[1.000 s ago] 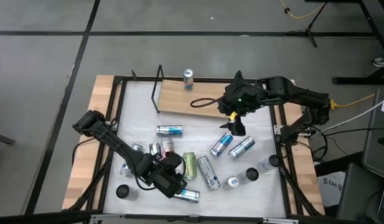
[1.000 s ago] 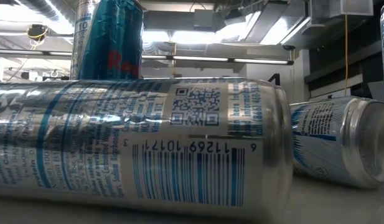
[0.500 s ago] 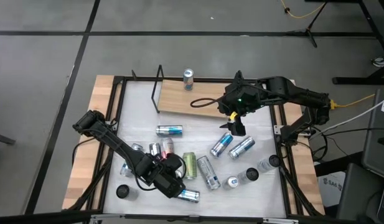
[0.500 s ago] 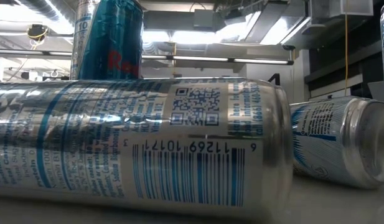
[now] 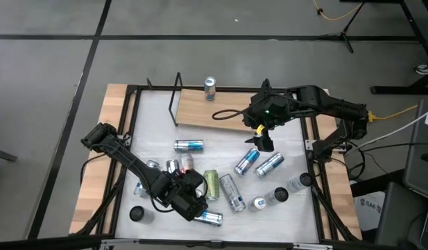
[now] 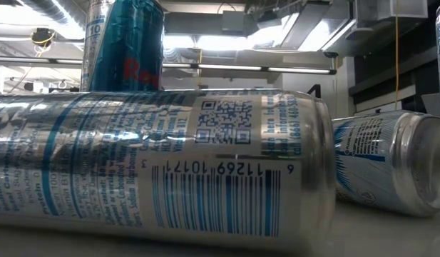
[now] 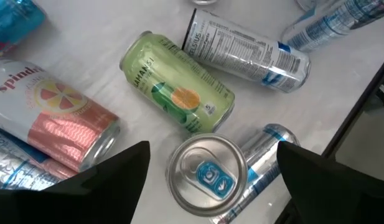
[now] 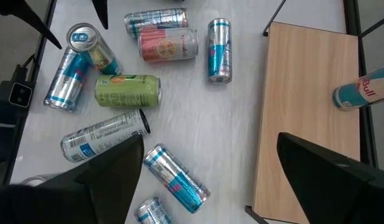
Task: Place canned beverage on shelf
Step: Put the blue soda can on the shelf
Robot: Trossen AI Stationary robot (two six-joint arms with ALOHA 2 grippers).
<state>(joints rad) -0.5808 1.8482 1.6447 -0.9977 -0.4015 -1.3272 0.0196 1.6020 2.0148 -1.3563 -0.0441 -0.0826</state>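
Left tool (image 7: 210, 171) – apparently wide – around can (image 7: 207, 174)

The low view is about half blocked by a silver can (image 6: 155, 164) lying across it — its left end runs off the edge. An upright blue can (image 6: 125, 44) behind is cut off at the top. In the left wrist view the left gripper (image 7: 210, 171) shows only two dark fingertips (image 7: 120, 171); a silver-blue can (image 7: 263, 158) beside the right-hand one is partly hidden by an upright can (image 7: 207, 174) between them.
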